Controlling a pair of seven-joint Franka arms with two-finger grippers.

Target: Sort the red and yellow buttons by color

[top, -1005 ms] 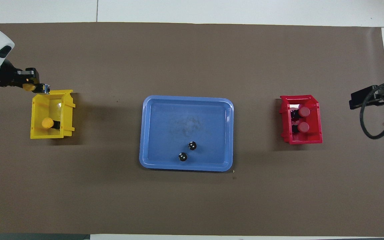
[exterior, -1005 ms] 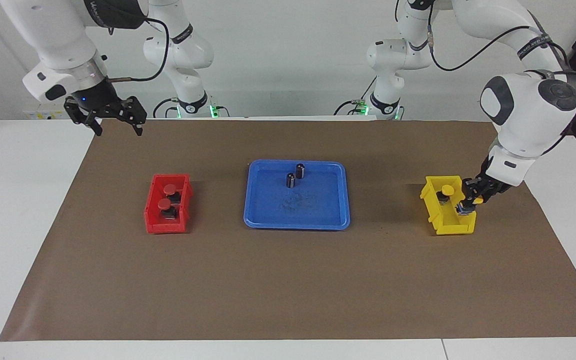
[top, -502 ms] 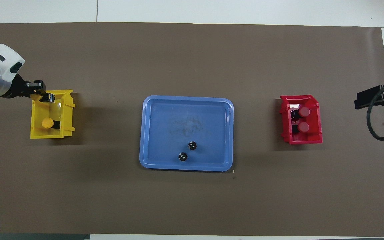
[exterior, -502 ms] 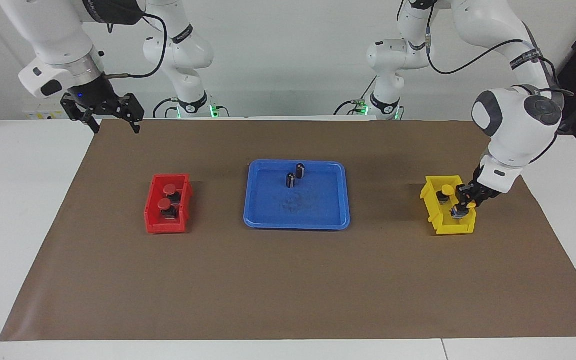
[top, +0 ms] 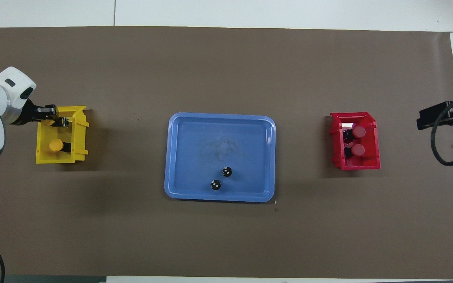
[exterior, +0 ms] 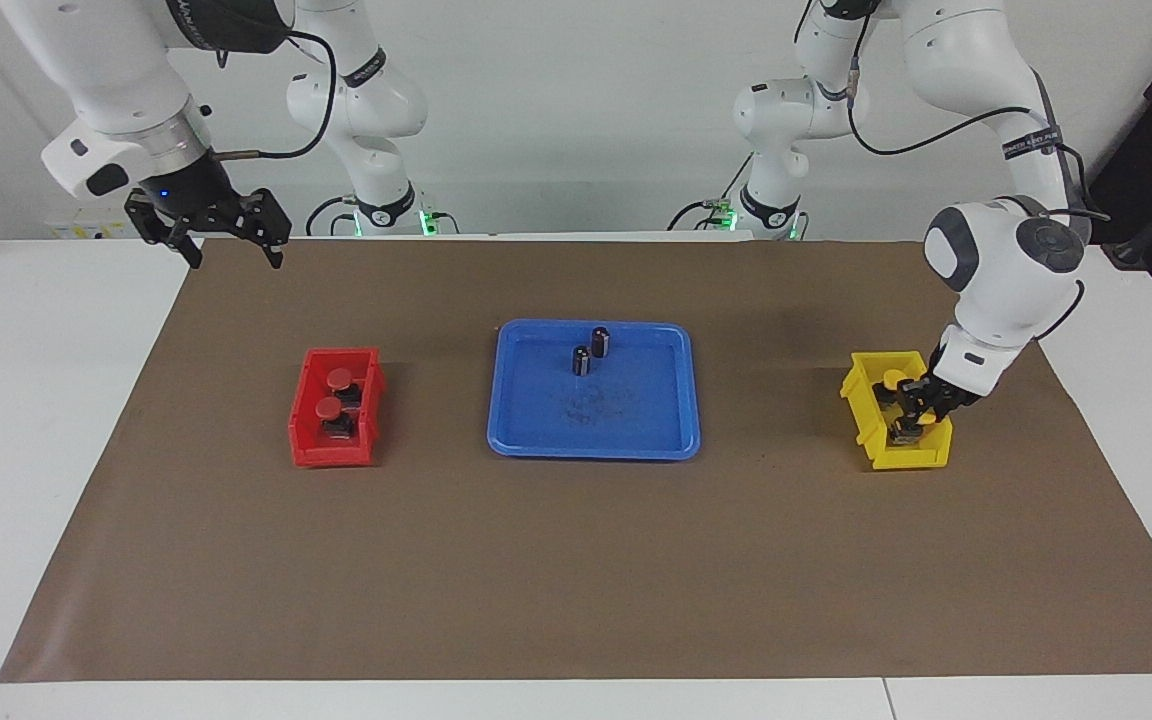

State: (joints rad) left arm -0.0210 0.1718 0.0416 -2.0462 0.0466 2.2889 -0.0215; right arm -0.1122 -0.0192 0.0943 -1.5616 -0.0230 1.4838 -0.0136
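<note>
My left claw [exterior: 911, 418] is down inside the first bin [exterior: 871, 420], at my left arm's end of the table. One button [exterior: 894, 380] lies in this bin just beside the claw. The tray [exterior: 591, 450] is well apart from the claw, between the first bin and the second bin [exterior: 331, 455]. Two cylinders [exterior: 600, 341] stand in the tray. Two more buttons [exterior: 339, 378] lie in the second bin. My right claw [exterior: 236, 262] waits over the side edge of the mat [exterior: 576, 560].

Robotics lab, probably a test cell. Two white arms bolted at the 12 o'clock edge of a white desk [exterior: 36, 420], green status lights at their bases, loose cables. Brown paper sheet [exterior: 576, 560] covers the desk. Staged props: blue tray [exterior: 536, 440] centre, red bin [exterior: 308, 452] at 9 o'clock, yellow bin [exterior: 861, 415] at 3 o'clock in the facing view. Bare white wall at the 12 o'clock side, no household items.
</note>
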